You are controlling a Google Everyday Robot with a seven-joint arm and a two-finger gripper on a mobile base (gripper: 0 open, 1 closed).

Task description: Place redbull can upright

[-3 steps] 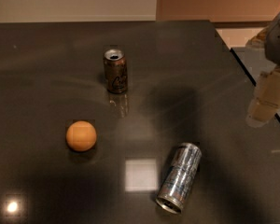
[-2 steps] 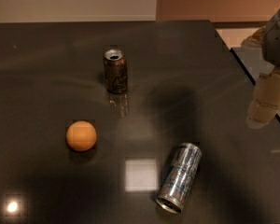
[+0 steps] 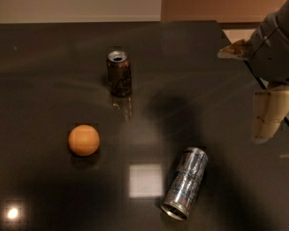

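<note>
The redbull can (image 3: 185,183) is a slim silver can with bluish-grey patterning. It lies on its side on the dark table (image 3: 48,71) at the front right, with its open end toward the front edge. My gripper (image 3: 254,85) hangs above the table's right edge, up and to the right of the can and well apart from it. It is open and empty. One cream finger (image 3: 268,114) points down and the other tip (image 3: 232,50) points left.
A shorter brown can (image 3: 119,73) stands upright at the middle back. An orange ball (image 3: 84,140) rests to the left of the lying can. The table's right edge runs just under my gripper, with pale floor beyond.
My gripper has shifted slightly left and down toward the table. The cans and the ball have not moved.
</note>
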